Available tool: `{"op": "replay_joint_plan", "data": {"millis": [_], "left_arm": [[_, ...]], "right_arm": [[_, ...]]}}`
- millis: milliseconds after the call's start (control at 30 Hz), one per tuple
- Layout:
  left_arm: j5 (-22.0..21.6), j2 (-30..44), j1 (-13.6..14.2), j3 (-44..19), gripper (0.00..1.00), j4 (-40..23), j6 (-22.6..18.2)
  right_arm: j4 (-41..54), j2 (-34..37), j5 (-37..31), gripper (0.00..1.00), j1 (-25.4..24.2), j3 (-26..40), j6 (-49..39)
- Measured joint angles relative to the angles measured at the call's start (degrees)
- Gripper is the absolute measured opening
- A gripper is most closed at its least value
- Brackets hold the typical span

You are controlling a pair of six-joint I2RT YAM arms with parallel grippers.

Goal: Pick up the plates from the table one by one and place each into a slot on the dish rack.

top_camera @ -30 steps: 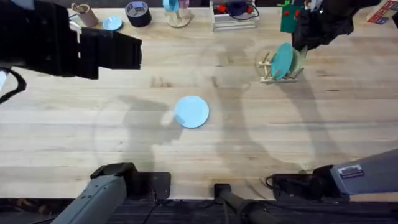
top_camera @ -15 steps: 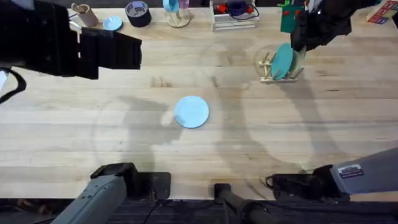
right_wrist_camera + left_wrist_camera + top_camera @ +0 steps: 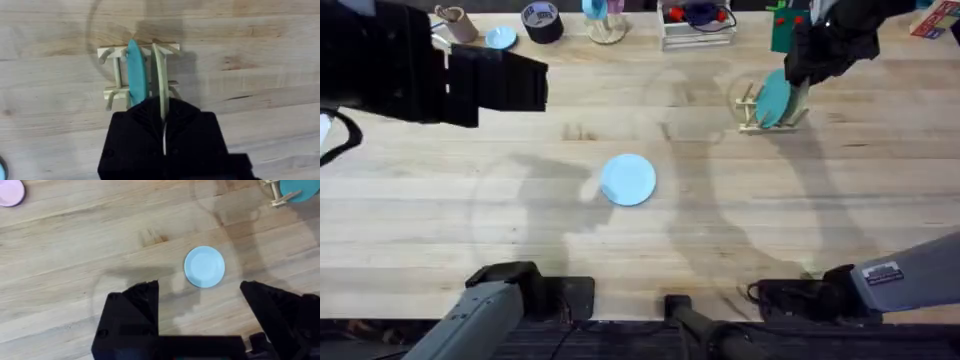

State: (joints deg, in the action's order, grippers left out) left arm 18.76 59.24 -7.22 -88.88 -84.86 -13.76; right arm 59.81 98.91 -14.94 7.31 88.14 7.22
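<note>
Right gripper (image 3: 164, 131) fingers pinch the cream plate (image 3: 160, 80) edge-on, directly above the dish rack (image 3: 116, 92) near the desk's far right edge, slot beside the teal plate (image 3: 136, 70); left gripper (image 3: 200, 310) fingers spread, blue plate (image 3: 628, 179) mid-desk, nearer it.

We see a pale plank worktop (image 3: 440, 220) with a light blue plate (image 3: 628, 180) lying flat near its middle, well apart from everything else. Toward the far right stands the small wooden dish rack (image 3: 760, 112), holding a teal plate (image 3: 775, 97) and a cream plate (image 3: 160, 75) on edge. Along the far edge we make out a roll of black tape (image 3: 541, 21), a small pale disc (image 3: 501, 38) and a white wire box (image 3: 697, 28).
</note>
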Motion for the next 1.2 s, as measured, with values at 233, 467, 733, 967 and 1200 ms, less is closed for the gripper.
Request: {"op": "replay_joint_plan", "data": {"millis": [233, 467, 733, 967, 1200], "left_arm": [[0.0, 0.0, 0.0, 0.0, 0.994, 0.0, 0.0], [0.0, 0.0, 0.0, 0.0, 0.993, 0.0, 0.0], [0.0, 0.0, 0.0, 0.0, 0.993, 0.0, 0.0], [0.0, 0.0, 0.0, 0.0, 0.993, 0.0, 0.0], [0.0, 0.0, 0.0, 0.0, 0.993, 0.0, 0.0]], "right_arm": [[0.0, 0.0, 0.0, 0.155, 0.0, 0.0, 0.0], [0.0, 0.0, 0.0, 0.158, 0.0, 0.0, 0.0], [0.0, 0.0, 0.0, 0.192, 0.0, 0.0, 0.0], [1.2, -3.0, 0.0, 0.227, 0.0, 0.0, 0.0], [4.8, -11.9, 0.0, 0.271, 0.0, 0.0, 0.0]]}}
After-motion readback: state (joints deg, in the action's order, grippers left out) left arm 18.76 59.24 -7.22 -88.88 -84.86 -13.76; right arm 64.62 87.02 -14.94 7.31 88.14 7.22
